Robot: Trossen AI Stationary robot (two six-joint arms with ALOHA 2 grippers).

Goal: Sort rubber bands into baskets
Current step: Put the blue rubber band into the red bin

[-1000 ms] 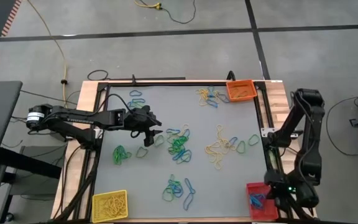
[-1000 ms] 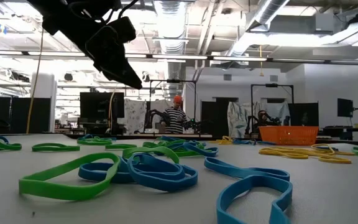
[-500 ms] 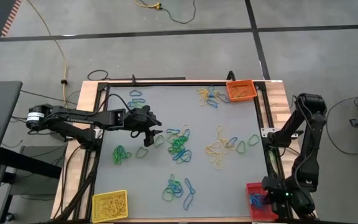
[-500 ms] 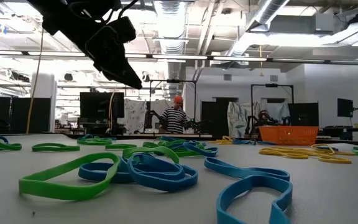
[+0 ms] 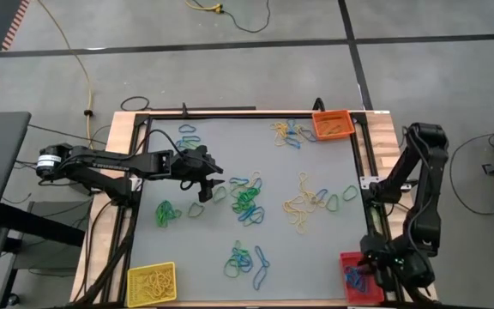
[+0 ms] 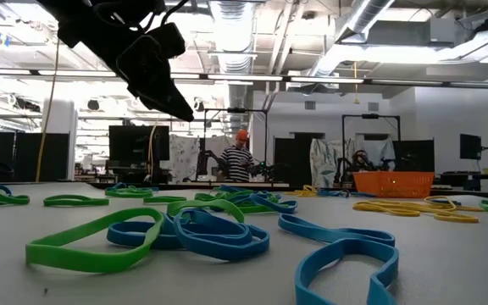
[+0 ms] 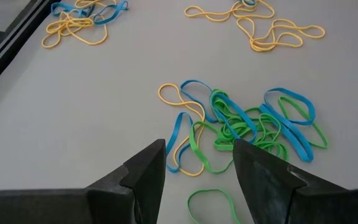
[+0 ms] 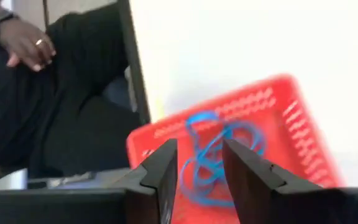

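Right tool (image 8: 197, 168) hovered over red basket (image 8: 294, 112) at surface's near right corner, fingers parted, empty; blue bands (image 8: 219, 152) inside basket. Left tool (image 7: 197, 171) open, empty, above mid-surface rubber bands (image 7: 247, 124).

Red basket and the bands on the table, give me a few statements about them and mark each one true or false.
1. The red basket holds blue rubber bands. True.
2. The right end effector hangs over the orange basket. False: it is above the red basket at the table's near right corner, and the orange basket sits at the far right corner.
3. The yellow basket holds yellow bands. True.
4. The left end effector is shut on a green band. False: its fingers are apart and empty above the table, with a mixed cluster of green, blue and yellow bands ahead of it.
5. Only blue bands are left loose on the table. False: green, yellow and blue ones all lie there.
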